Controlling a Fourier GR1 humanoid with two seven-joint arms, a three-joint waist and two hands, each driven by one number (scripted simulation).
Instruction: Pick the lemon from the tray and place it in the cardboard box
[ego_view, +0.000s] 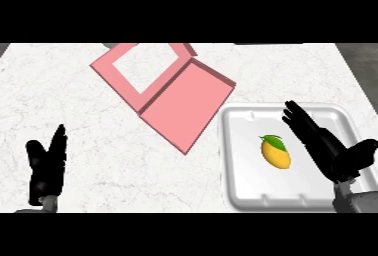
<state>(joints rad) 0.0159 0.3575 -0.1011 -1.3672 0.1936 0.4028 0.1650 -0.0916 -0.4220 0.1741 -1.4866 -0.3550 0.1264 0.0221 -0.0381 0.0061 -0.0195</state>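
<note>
A yellow lemon (276, 153) with a green leaf lies in the middle of a white tray (244, 150) at the right of the counter. My right hand (328, 150) hovers over the tray's right side, just right of the lemon, fingers straight and open, not touching it. A pink box (166, 87) with an open flap lies at the upper middle of the counter, up and left of the tray. At the lower left my left hand (46, 167) rests open, fingers up.
The white marble counter (74, 100) spreads around the box and tray. The box's lower corner comes close to the tray's left edge. A dark object shows at the counter's far edge near the top middle (111, 45).
</note>
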